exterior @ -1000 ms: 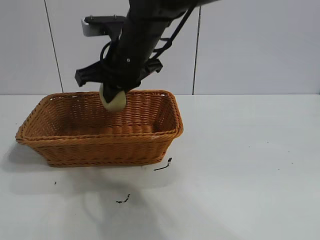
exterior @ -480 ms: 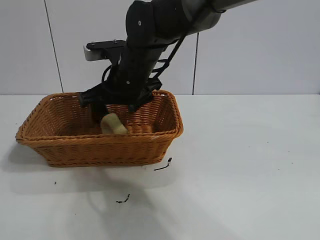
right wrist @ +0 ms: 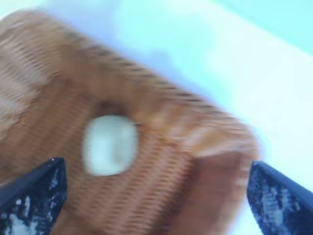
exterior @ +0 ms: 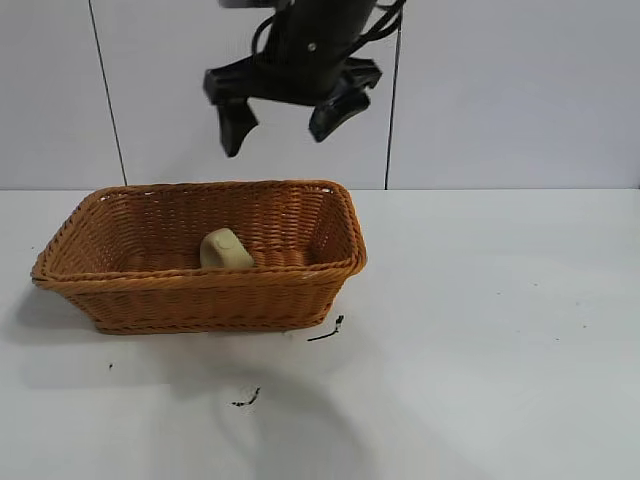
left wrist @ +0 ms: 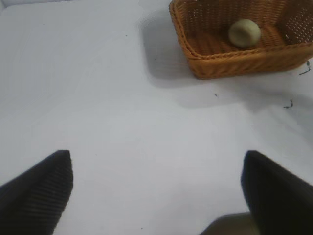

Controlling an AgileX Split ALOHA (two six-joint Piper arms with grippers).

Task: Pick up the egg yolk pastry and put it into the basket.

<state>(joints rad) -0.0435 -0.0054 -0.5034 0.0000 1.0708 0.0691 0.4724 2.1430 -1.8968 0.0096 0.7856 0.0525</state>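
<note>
The pale cream egg yolk pastry (exterior: 226,250) lies on the floor of the orange-brown wicker basket (exterior: 200,290), near its middle. My right gripper (exterior: 278,140) hangs open and empty well above the basket, over its far rim. In the right wrist view the pastry (right wrist: 109,144) lies in the basket (right wrist: 210,147) below the open right gripper (right wrist: 156,169). My left gripper (left wrist: 155,161) is open and empty over bare table, far from the basket (left wrist: 234,61) and pastry (left wrist: 244,33). The left arm does not show in the exterior view.
The basket stands on the left half of the white table (exterior: 500,330). Two small black scraps (exterior: 327,330) (exterior: 247,400) lie on the table in front of the basket. A grey panelled wall stands behind.
My right gripper lowered the pastry into the basket, let it go, and rose open. The pastry now rests on the basket floor.
</note>
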